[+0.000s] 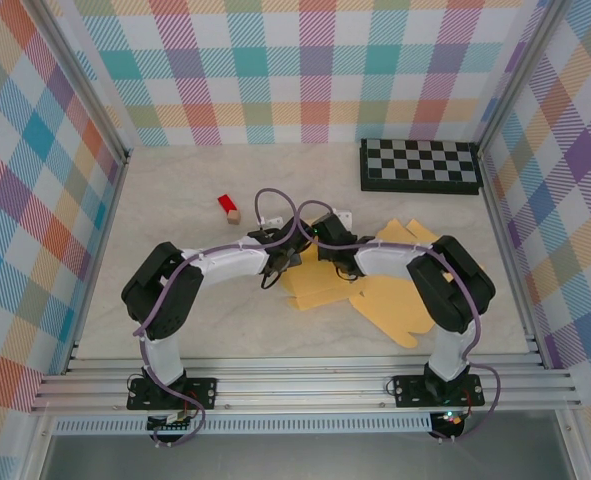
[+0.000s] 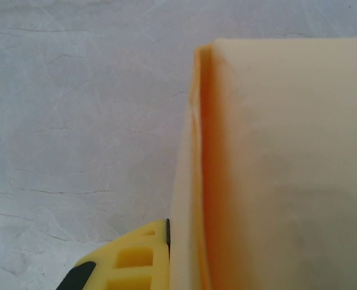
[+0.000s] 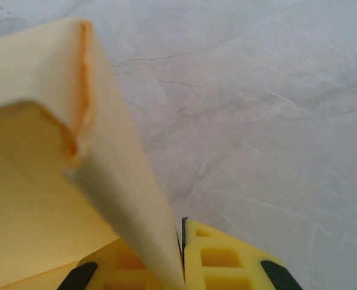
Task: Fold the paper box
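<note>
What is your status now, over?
Right hand shut on a raised flap of the paper box. Left hand at its folded edge, grip unclear. Red block and chessboard lie apart.

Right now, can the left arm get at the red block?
Probably yes: only a small wooden cube lies between the left hand and the red block. But that hand sits against the paper box, so it would have to leave it first.
</note>
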Action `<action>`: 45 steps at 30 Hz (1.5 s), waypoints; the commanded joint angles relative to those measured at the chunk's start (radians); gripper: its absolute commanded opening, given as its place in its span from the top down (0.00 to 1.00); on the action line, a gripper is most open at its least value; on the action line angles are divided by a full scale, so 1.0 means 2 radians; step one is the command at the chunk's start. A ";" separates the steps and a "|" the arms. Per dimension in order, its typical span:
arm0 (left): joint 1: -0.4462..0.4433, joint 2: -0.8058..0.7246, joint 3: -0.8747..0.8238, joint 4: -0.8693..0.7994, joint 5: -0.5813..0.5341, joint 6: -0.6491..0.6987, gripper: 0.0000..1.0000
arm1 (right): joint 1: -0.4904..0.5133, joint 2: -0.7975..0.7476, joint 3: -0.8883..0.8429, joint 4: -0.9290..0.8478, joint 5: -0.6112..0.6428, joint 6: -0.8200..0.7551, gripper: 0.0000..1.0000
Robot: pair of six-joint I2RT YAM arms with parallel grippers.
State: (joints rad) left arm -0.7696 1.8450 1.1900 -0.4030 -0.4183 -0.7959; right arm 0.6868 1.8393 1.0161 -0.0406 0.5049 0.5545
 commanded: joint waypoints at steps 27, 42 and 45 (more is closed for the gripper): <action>0.000 0.008 -0.022 -0.014 -0.117 0.020 1.00 | -0.053 -0.185 -0.117 0.044 -0.225 -0.077 0.62; -0.012 -0.033 -0.192 0.358 -0.213 0.162 1.00 | -0.116 -0.118 0.046 -0.058 -0.368 0.013 0.62; -0.014 -0.026 -0.203 0.397 -0.218 0.177 1.00 | -0.108 -0.105 0.054 -0.057 -0.372 0.018 0.62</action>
State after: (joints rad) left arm -0.7849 1.7996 0.8021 0.2432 -0.7864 -0.5060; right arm 0.4576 1.6035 1.0946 -0.1173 -0.1814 0.5434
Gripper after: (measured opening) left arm 0.092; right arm 0.381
